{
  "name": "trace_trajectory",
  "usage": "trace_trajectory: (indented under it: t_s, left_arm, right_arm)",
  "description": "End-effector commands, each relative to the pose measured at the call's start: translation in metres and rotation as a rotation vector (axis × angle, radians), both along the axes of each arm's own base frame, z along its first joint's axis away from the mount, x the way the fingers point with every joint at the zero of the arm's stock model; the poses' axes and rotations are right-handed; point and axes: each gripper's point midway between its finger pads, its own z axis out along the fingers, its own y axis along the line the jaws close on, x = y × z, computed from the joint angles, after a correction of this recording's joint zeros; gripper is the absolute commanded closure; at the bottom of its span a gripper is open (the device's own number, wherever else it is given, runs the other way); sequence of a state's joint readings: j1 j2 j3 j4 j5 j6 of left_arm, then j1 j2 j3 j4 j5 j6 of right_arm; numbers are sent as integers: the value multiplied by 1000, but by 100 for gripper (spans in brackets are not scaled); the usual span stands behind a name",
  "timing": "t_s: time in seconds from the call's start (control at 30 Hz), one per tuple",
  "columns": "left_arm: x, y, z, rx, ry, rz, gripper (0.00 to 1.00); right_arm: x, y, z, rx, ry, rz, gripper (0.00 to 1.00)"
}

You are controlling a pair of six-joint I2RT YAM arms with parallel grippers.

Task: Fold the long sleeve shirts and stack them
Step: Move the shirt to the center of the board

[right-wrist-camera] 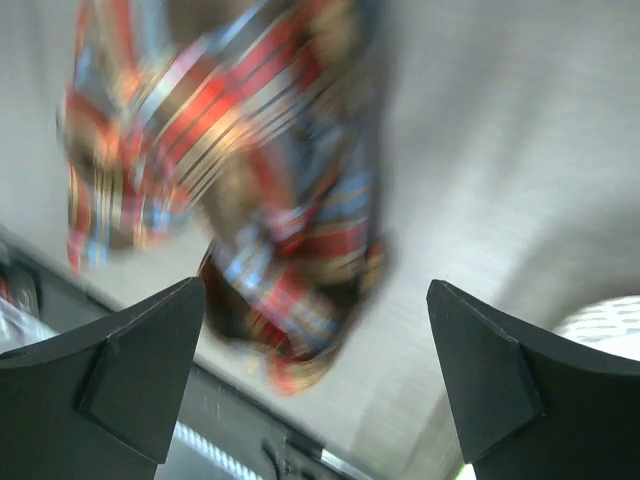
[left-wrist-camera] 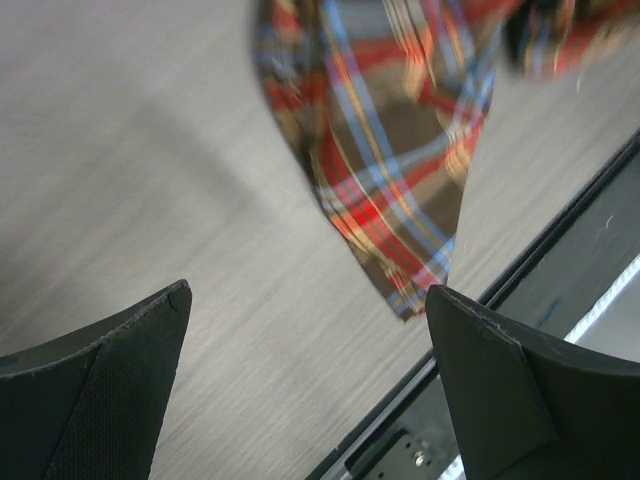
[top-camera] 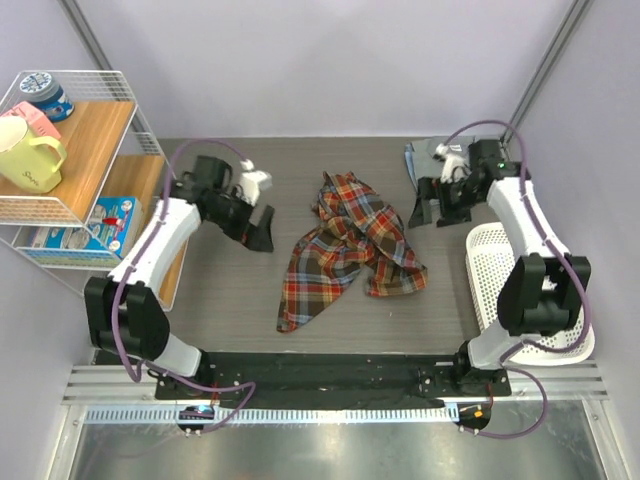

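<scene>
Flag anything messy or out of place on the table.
The plaid shirt lies crumpled and twisted, unfolded, in the middle of the table, one end trailing toward the near edge. Nothing else stands out.

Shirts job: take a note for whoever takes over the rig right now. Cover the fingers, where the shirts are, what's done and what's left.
Left gripper: fingers open, empty, over the bare table left of the plaid shirt.
Right gripper: fingers open, empty, right of that shirt.
Plaid shirt: crumpled and unfolded, mid-table.
Grey and blue shirts: far right corner, partly hidden; folded, grey on top of blue.
Done: grey and blue shirts folded and stacked.
Left: fold the plaid shirt, then add it to the stack.
</scene>
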State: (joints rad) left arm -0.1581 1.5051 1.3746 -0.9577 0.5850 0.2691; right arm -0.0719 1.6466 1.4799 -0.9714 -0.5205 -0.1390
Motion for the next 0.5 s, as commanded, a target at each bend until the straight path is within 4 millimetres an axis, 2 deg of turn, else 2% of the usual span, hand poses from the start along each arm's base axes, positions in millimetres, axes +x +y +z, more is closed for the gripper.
trace_trajectory:
  t_s: [0.0, 0.03, 0.07, 0.1, 0.13, 0.17, 0.27, 0.4, 0.47]
  left_arm:
    - [-12, -34, -34, 113, -119, -206, 0]
    - [-24, -46, -49, 127, -106, -250, 0]
    - [-13, -53, -54, 138, -147, -229, 0]
    - [-12, -58, -61, 140, -154, -230, 0]
    - [-16, -64, -72, 148, -143, -238, 0]
    - [-14, -68, -82, 150, -116, -218, 0]
    - [-12, -85, -97, 140, -96, -214, 0]
    - [0, -94, -128, 206, -68, -137, 0]
    - [5, -97, -135, 212, -56, -107, 0]
  right_arm:
    - [-62, 54, 28, -16, -142, 255, 3]
    - [-76, 58, 8, -39, -110, 274, 3]
    - [-74, 69, 5, -48, -159, 303, 3]
    - [-75, 72, 3, -61, -192, 306, 3]
    - [-79, 72, -11, -70, -179, 302, 3]
    - [-66, 71, -14, -106, -227, 283, 4]
    - [-50, 67, -31, -151, -218, 241, 7]
    - [-36, 74, -43, -169, -227, 221, 11]
    - [-31, 80, -48, -170, -244, 216, 12]
